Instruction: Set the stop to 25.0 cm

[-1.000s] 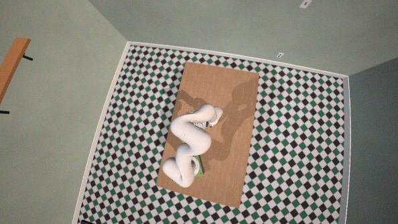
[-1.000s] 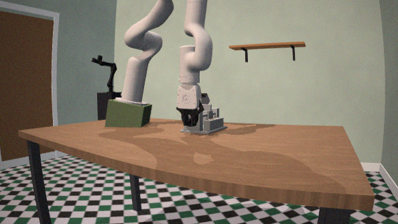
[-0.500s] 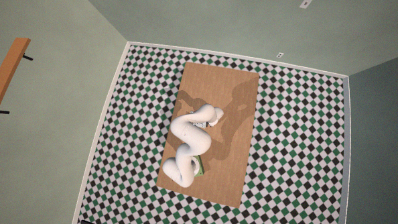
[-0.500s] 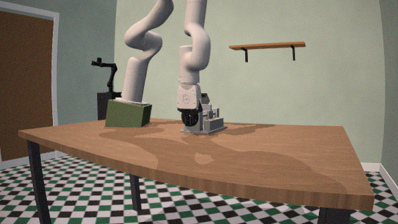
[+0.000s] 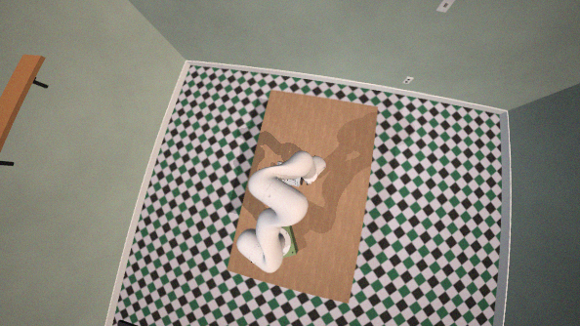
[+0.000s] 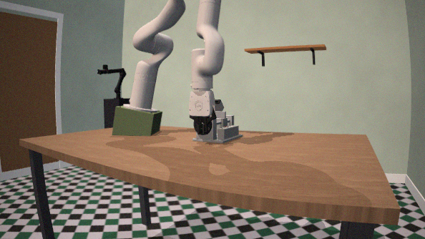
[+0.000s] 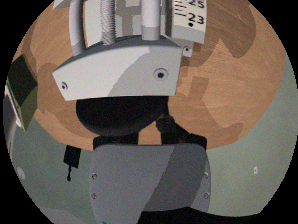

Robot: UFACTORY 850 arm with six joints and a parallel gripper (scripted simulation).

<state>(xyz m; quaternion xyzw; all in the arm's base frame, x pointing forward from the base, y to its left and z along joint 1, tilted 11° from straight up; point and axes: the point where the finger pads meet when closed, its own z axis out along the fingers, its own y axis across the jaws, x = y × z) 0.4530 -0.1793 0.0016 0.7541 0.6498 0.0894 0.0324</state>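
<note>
A small grey stop fixture [image 6: 222, 130] stands on the wooden table, with a black handwheel [image 6: 202, 122] on its near end. My gripper [image 6: 202, 124] hangs straight down over it and is shut on the handwheel. In the wrist view the dark handwheel [image 7: 116, 116] sits between my fingers below the grey end plate [image 7: 120, 72]. Rails and a screw [image 7: 120, 16] run away from the plate. A white scale [image 7: 189, 6] beside them shows the number 23 next to a dark dot. In the overhead view my arm covers most of the fixture [image 5: 293, 181].
My arm's green base block [image 6: 136, 120] stands on the table left of the fixture. A wooden shelf [image 6: 285, 49] hangs on the back wall. A dark stand with a jointed arm [image 6: 114, 94] is behind the table on the left.
</note>
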